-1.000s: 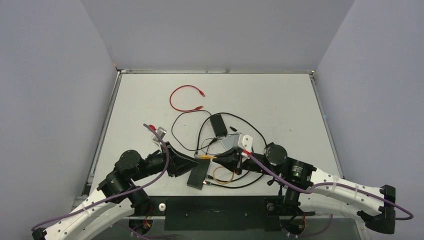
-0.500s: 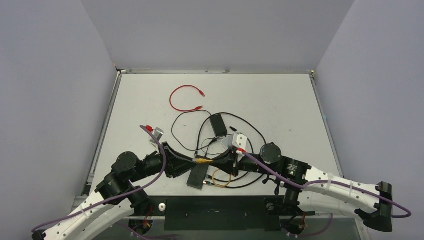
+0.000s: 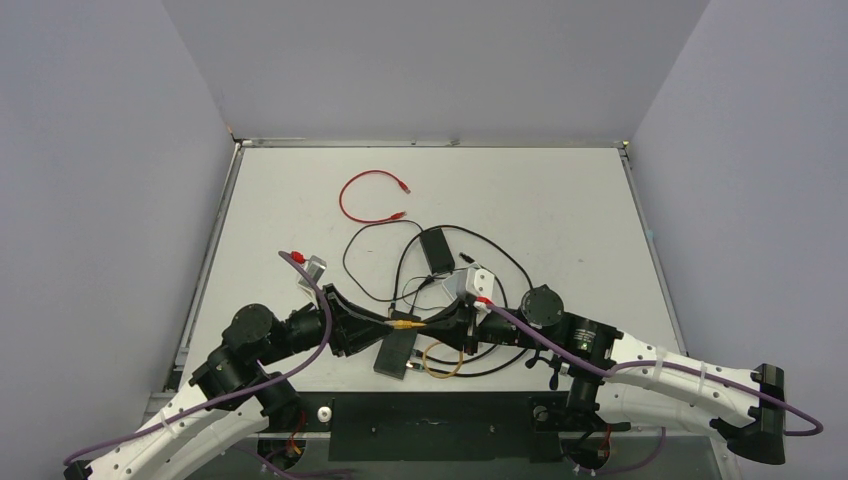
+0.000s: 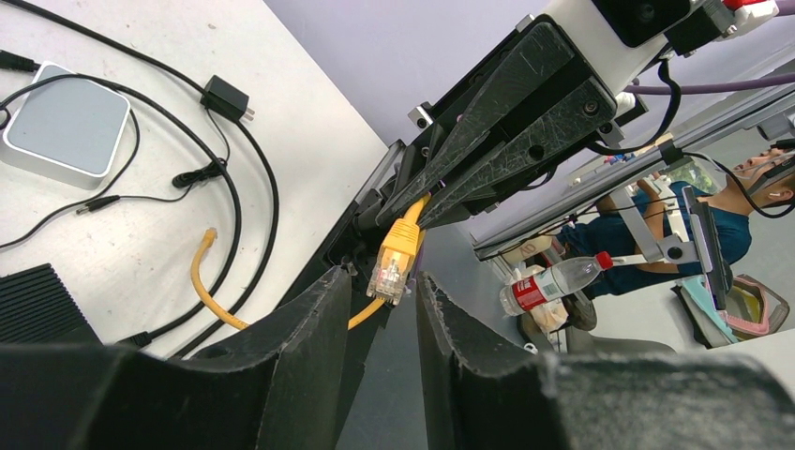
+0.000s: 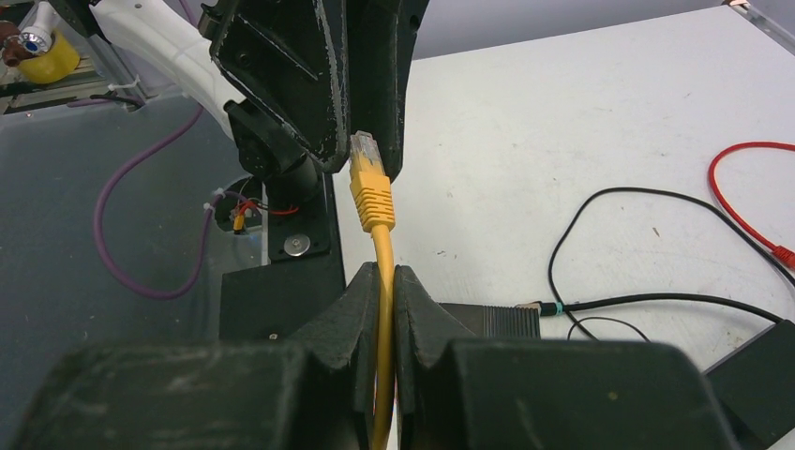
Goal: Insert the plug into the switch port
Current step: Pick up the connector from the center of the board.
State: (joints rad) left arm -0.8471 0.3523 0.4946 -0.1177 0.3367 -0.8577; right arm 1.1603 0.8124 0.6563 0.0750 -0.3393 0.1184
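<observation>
Above white tabletop (image 3: 560, 220), hold the yellow cable (image 5: 379, 246) clenched in the right gripper (image 5: 380, 281), just behind the plug (image 5: 371, 187). Close the parted, empty left gripper (image 4: 384, 281), straddling the plug tip, squarely on its sides. Aim for the black switch (image 3: 396, 352) just below both grippers, ports indiscernible.

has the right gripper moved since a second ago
Yes. The right gripper, shut on the yellow cable, has shifted slightly toward the table's near edge, still below the black adapter brick, which stayed put.
</observation>
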